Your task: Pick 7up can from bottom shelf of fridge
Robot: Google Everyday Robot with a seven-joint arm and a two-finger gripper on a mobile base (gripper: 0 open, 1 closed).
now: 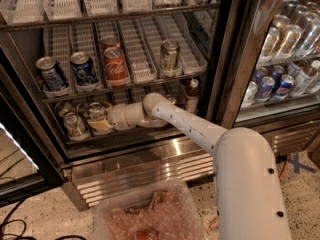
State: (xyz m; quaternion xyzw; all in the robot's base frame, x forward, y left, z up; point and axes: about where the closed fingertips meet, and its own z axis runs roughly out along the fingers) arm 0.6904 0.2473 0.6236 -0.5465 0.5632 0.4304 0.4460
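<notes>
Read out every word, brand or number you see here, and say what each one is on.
"Coca-Cola": white script on the red can.
Blue cans left of it: logos too blurred to read.
Amber-brown can: label unreadable.
Pale cans on the bottom shelf, where the gripper sits: nothing readable.
Drinks in the right cooler: too blurred.

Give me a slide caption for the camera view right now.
Arm's end effector at a 7up can on the bottom shelf of the fridge.
</notes>
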